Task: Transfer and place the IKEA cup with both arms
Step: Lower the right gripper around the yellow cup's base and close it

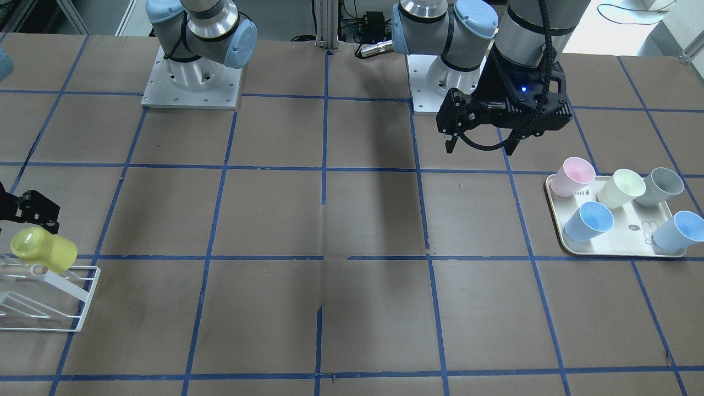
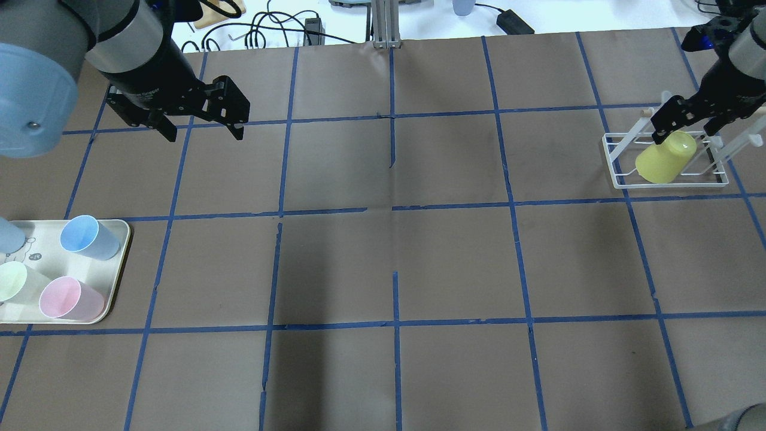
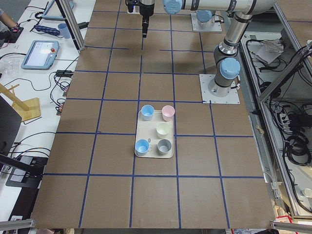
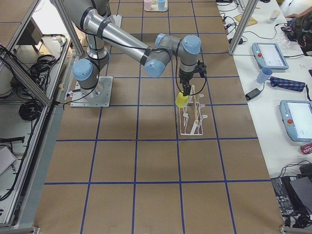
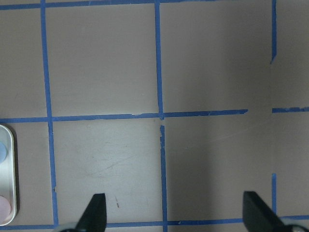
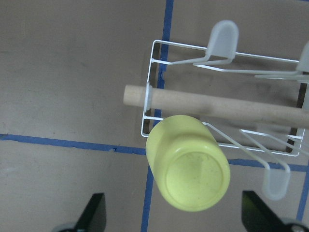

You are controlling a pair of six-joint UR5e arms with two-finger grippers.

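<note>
The bright yellow IKEA cup (image 2: 665,157) hangs mouth-down and tilted on a peg of the white wire rack (image 2: 622,175) at the table's right end. It also shows in the right wrist view (image 6: 188,169), the front view (image 1: 44,250) and the exterior right view (image 4: 181,100). My right gripper (image 2: 684,135) hovers just above the cup's base, open, with its fingers (image 6: 95,212) wide on either side and not touching the cup. My left gripper (image 2: 204,134) is open and empty above bare table at the far left (image 1: 482,148).
A cream tray (image 1: 616,248) near my left arm holds pink (image 1: 573,176), pale cream-yellow (image 1: 621,188), grey (image 1: 660,186) and two light blue cups (image 1: 588,221). A wooden dowel (image 6: 217,104) runs across the rack (image 6: 149,96). Blue tape lines grid the brown table.
</note>
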